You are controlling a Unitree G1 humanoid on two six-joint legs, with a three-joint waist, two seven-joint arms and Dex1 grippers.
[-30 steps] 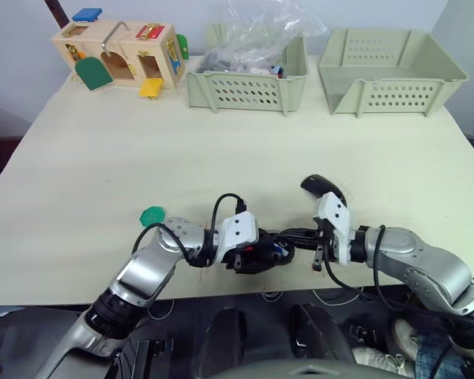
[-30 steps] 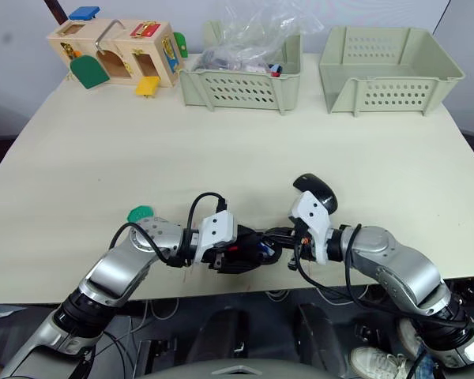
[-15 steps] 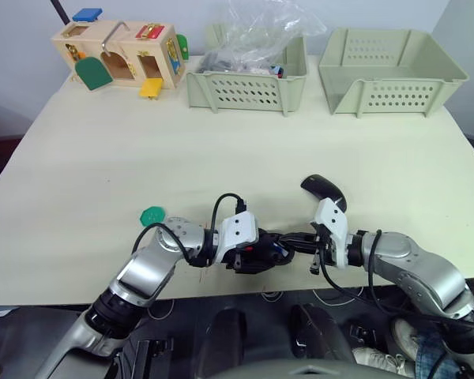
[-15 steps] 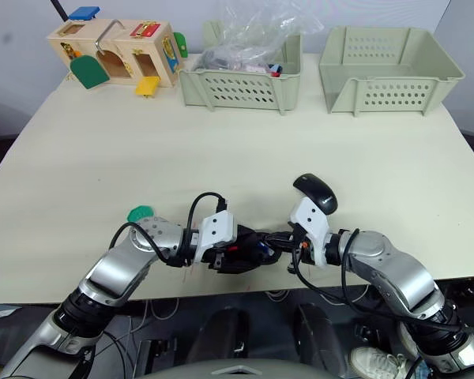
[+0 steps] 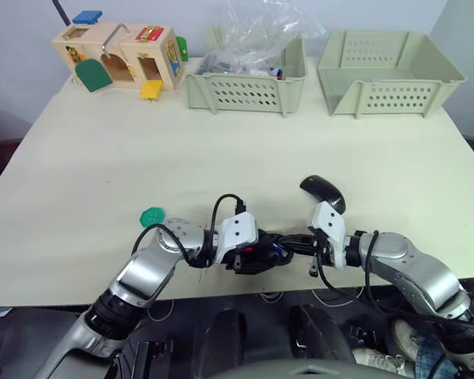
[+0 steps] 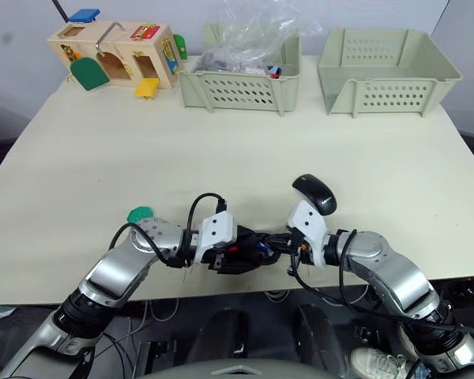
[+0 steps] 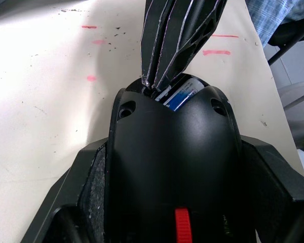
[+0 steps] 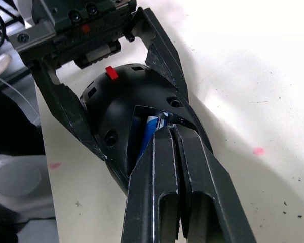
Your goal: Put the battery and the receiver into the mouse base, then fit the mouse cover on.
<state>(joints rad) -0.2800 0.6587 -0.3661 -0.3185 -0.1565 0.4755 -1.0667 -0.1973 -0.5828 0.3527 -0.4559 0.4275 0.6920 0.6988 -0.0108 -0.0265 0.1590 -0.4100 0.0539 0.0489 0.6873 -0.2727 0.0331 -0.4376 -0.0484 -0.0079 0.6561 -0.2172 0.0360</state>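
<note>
The mouse base (image 5: pixel 253 257) lies at the table's front edge, and my left gripper (image 5: pixel 257 254) is shut on its sides. Its red scroll wheel (image 7: pixel 182 234) faces the left wrist camera. The blue battery (image 8: pixel 151 127) lies in the open compartment. My right gripper (image 5: pixel 282 244) is shut, with its fingertips (image 8: pixel 167 139) pushed into that compartment against the battery (image 7: pixel 181 94). The mouse cover (image 5: pixel 322 192), a glossy black shell, rests on the table just behind my right wrist. The receiver is hidden.
A small green piece (image 5: pixel 152 215) lies left of my left arm. At the back stand a wooden latch box (image 5: pixel 118 55), a green basket (image 5: pixel 245 87) holding a plastic bag, and an empty green basket (image 5: pixel 387 71).
My right arm has moved slightly down, with its shut fingertips staying in the compartment. My left gripper and the mouse base have not moved.
</note>
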